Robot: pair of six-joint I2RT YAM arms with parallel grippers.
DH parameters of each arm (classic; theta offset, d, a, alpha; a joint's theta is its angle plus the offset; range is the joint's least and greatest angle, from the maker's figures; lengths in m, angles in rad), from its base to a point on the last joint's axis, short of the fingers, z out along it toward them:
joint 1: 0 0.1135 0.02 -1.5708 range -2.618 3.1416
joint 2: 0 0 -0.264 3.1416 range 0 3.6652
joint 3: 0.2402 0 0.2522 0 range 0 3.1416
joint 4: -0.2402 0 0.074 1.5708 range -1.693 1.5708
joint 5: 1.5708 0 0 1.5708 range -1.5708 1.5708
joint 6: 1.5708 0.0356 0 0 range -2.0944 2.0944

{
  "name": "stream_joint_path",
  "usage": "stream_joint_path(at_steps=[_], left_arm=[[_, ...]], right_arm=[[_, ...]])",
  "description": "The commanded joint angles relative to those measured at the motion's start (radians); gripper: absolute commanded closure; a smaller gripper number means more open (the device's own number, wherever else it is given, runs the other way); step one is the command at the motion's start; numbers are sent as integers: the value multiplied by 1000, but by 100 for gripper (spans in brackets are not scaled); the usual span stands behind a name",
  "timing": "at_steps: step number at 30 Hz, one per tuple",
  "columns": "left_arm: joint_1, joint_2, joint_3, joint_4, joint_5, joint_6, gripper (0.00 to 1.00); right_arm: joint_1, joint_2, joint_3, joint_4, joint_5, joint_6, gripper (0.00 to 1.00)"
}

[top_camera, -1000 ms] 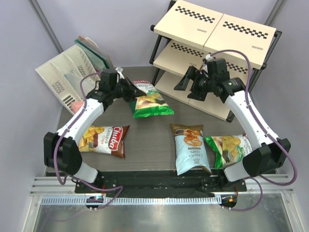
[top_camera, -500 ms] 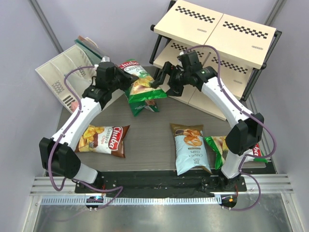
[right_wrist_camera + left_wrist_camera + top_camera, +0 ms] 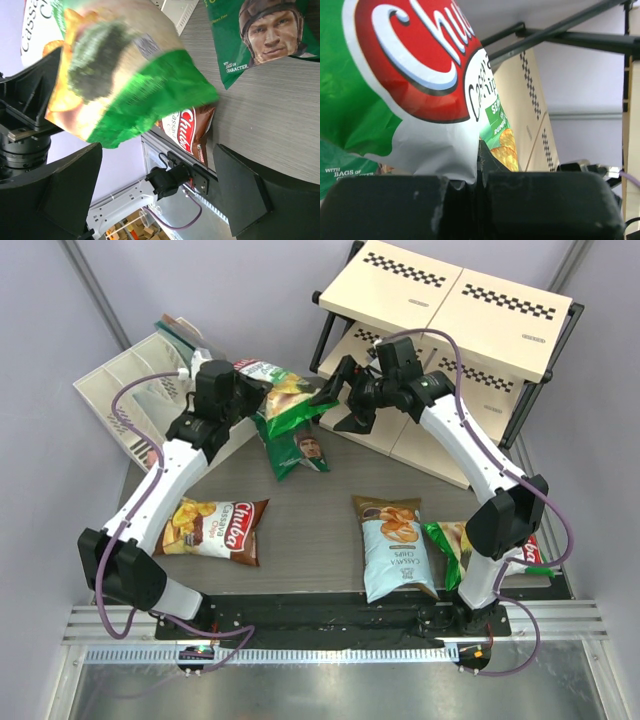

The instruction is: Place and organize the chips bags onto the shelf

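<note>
The left gripper [image 3: 478, 176] was clamped on the white edge of a green chips bag [image 3: 410, 115] with a red logo, the cream, checker-striped shelf [image 3: 527, 120] beyond it.

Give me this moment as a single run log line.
left gripper shut on green bag | right gripper open beside it | brown bag, blue bag, second green bag on table

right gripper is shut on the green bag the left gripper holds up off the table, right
Not quite: the right gripper is open, its fingers spread wide in the right wrist view. The left gripper does hold the green bag up off the table.
</note>
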Motion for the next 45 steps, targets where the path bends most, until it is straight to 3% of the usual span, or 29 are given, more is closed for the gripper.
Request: stream_joint_path(at_steps=[1, 14, 23, 34, 38, 41, 45], left_arm=[[-4, -24, 60, 58, -103, 2, 100], [-47, -62, -37, 143, -102, -85, 100], [-85, -90, -81, 167, -68, -131, 100], [-93, -156, -143, 196, -117, -113, 100], [-93, -144, -138, 215, -59, -87, 100], [-94, -139, -149, 229, -36, -92, 100], [-96, -131, -150, 232, 12, -78, 100]], right_arm=[[-10, -56, 9, -12, -34, 42, 2], [19, -175, -275, 430, 43, 274, 0], [42, -149, -287, 531, 75, 322, 0], [59, -117, -294, 511, 22, 349, 1], [69, -105, -290, 516, -3, 354, 2], [69, -99, -283, 516, -1, 351, 9], [73, -97, -290, 519, 5, 351, 31]])
